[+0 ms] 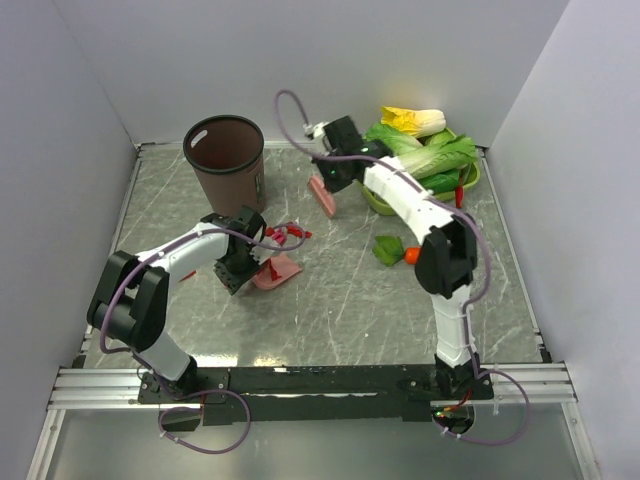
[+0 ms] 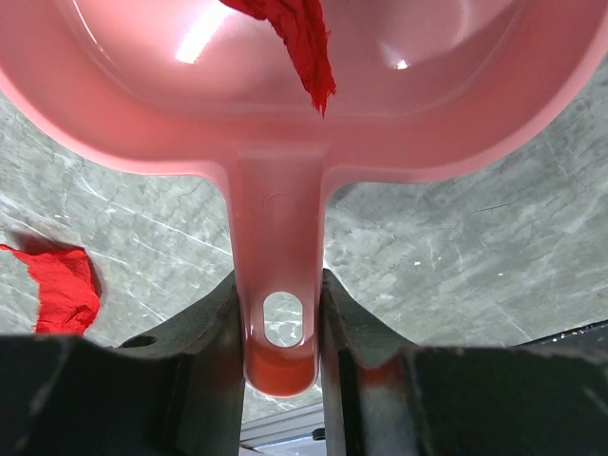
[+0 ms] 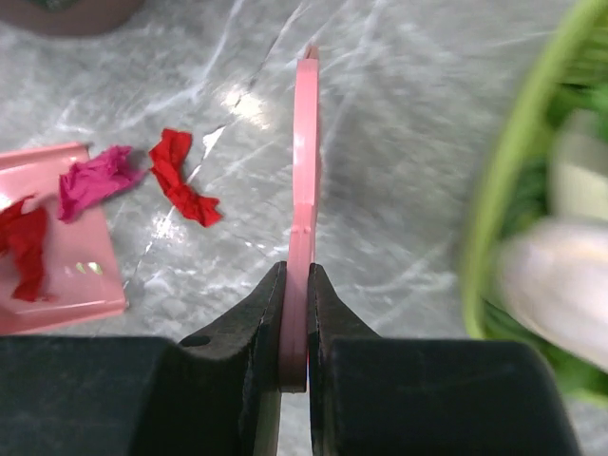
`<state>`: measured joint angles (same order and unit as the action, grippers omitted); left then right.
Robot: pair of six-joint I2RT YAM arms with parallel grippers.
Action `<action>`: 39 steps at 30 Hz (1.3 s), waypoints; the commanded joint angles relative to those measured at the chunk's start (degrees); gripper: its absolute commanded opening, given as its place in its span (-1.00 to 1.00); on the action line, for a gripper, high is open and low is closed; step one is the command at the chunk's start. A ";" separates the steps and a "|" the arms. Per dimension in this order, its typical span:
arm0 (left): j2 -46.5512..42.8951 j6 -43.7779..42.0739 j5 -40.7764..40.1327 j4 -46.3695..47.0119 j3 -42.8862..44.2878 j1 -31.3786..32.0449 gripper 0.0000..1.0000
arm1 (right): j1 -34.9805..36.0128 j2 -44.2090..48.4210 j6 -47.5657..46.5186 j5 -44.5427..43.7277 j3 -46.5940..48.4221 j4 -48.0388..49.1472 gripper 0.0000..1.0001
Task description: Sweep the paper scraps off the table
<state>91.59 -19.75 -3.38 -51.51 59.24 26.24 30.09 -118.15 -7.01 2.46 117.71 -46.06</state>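
Note:
My left gripper [image 1: 243, 258] is shut on the handle of a pink dustpan [image 1: 278, 270], which lies low over the grey marble table [image 1: 330, 310]. In the left wrist view the handle [image 2: 280, 237] sits between my jaws, with a red paper scrap [image 2: 290, 38] in the pan and another [image 2: 62, 285] on the table to the left. Several red scraps [image 1: 286, 235] lie at the pan's far edge. My right gripper [image 1: 335, 172] is shut on a flat pink scraper [image 1: 323, 196], seen edge-on in the right wrist view [image 3: 304, 171]. Left of it lie a red scrap [image 3: 180, 180] and a magenta one [image 3: 95, 180].
A brown bin [image 1: 225, 160] stands at the back left. A green basket [image 1: 470, 175] of leafy vegetables stands at the back right and shows blurred in the right wrist view [image 3: 503, 190]. A green leaf [image 1: 387, 249] and an orange carrot [image 1: 412, 256] lie by the right arm.

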 commanded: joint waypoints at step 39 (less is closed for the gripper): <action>-31.12 -14.87 -11.65 -9.05 -8.97 -24.20 -0.98 | 6.65 4.60 -3.10 17.32 -0.12 -0.78 -1.00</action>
<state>61.54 -27.70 -12.19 -58.17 49.82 6.81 34.68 -111.90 -8.27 21.80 113.40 -48.62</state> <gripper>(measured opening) 0.341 0.155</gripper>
